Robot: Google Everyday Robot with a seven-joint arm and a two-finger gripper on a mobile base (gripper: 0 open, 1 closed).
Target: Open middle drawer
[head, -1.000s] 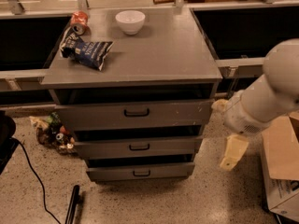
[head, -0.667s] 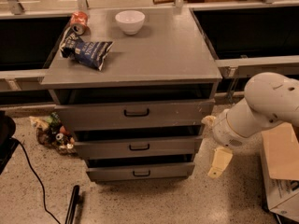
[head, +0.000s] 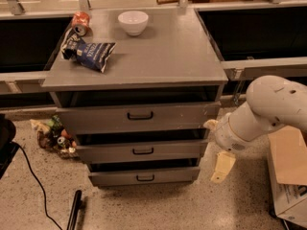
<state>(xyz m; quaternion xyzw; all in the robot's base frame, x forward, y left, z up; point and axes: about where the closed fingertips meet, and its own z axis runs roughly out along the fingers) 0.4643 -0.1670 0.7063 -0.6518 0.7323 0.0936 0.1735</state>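
Arm has come down and swung left toward the cabinet over the last second. Gripper (head: 214,150) now sits off the right end of the drawer stack, fingers spread, holding nothing.
Left floor: litter pile (head: 53,138) against the cabinet side, black bar (head: 74,210) lying further forward. Cabinet top (head: 163,56): red can (head: 80,22), blue snack bag (head: 89,52) touching it, white bowl (head: 133,22); print on can and bag not legible. Middle drawer (head: 105,153) is second of three, front looks closed, its black handle (head: 143,151) well left of the gripper. Upper finger (head: 209,124) is level with the top drawer's (head: 96,116) right end. Lower finger (head: 223,166) hangs just off the middle drawer's right corner. Speckled floor (head: 158,207) ahead of the drawers is open. Cardboard box (head: 288,157) crowds the arm on the right, print unreadable.
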